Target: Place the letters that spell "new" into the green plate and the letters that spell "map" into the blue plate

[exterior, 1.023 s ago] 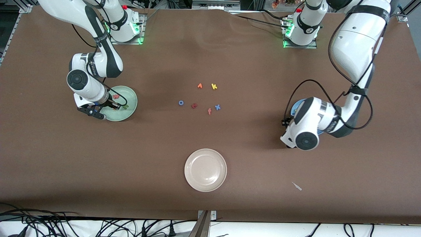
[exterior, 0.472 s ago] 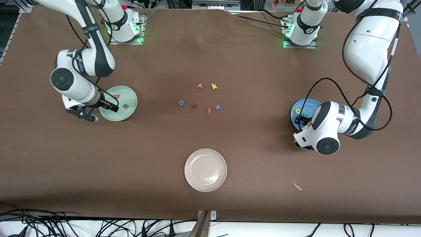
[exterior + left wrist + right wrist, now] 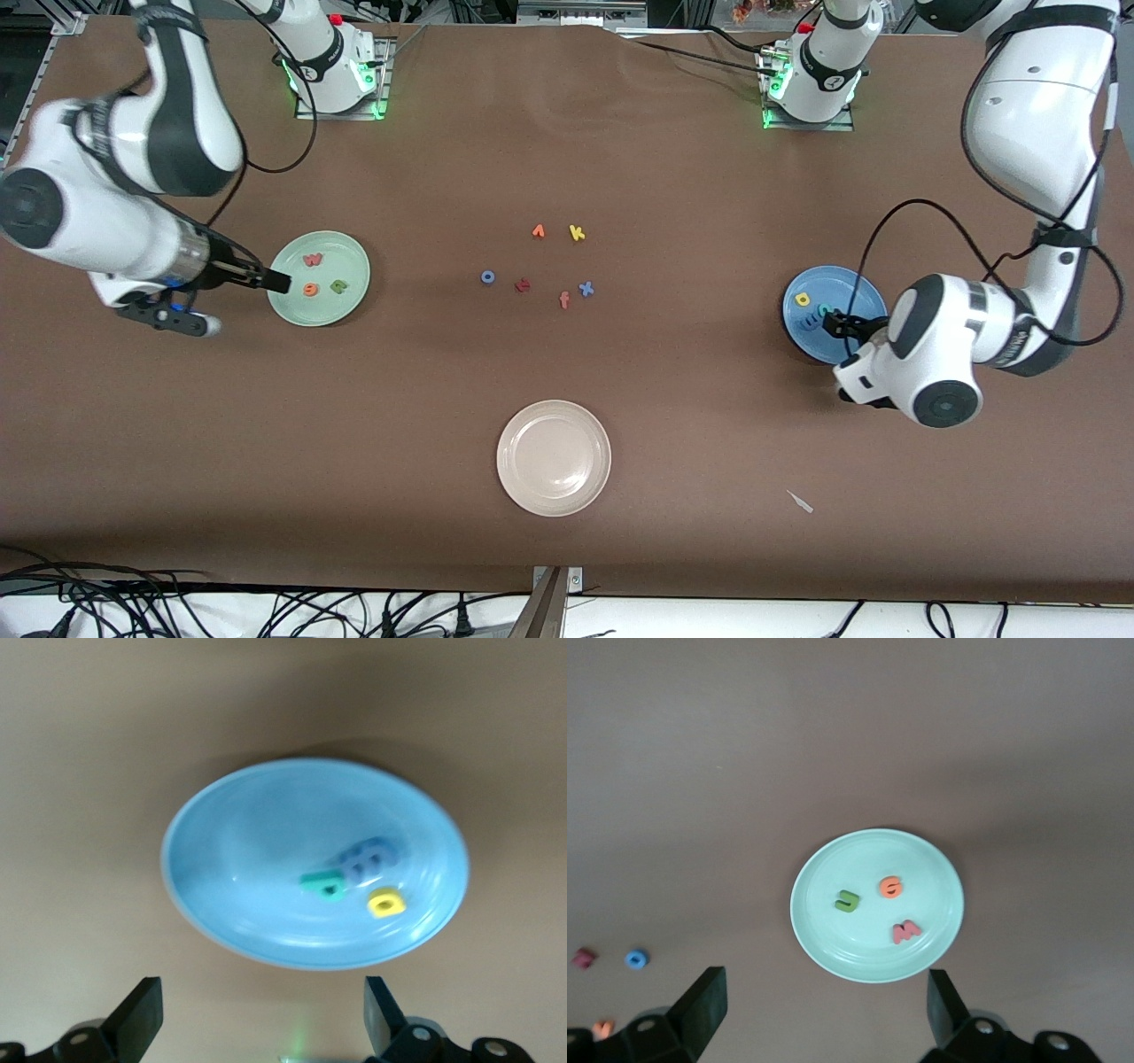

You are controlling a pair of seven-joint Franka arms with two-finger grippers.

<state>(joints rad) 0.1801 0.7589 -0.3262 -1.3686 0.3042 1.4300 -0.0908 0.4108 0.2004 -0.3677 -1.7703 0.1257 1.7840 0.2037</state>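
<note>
**Both plates hold their three letters, both grippers empty**

You have the brown surface [image 3: 567, 399] with both arms drawn out toward its ends. Your right gripper [image 3: 824, 1014] hangs in the air over the surface just beside the green plate [image 3: 353, 306], at the right arm's end, jaws spread wide and holding nothing. Your left gripper [image 3: 261, 1023] hangs over the rim of the blue plate [image 3: 850, 282], at the left arm's end, jaws likewise spread and empty.

A beige plate [image 3: 554, 457] sits nearest the front camera, midway along the surface, with nothing in it.

In the green plate lie the pinkish-red "w" [image 3: 312, 260], the orange "e" [image 3: 310, 289] and the green "n" [image 3: 338, 286], all apart from one another. In the blue plate lie the yellow "a" [image 3: 803, 299], the teal "p" [image 3: 323, 884] and the blue "m" [image 3: 370, 857]; the "p" and "m" lie touching, the "a" just beside them.

Between the two plates, loose on the surface, you see an orange "v"-like letter [image 3: 538, 231], a yellow "k" [image 3: 577, 233], a blue "o" [image 3: 488, 276], a dark red letter [image 3: 523, 284], an orange "f" [image 3: 564, 300] and a blue "x" [image 3: 586, 288].
</note>
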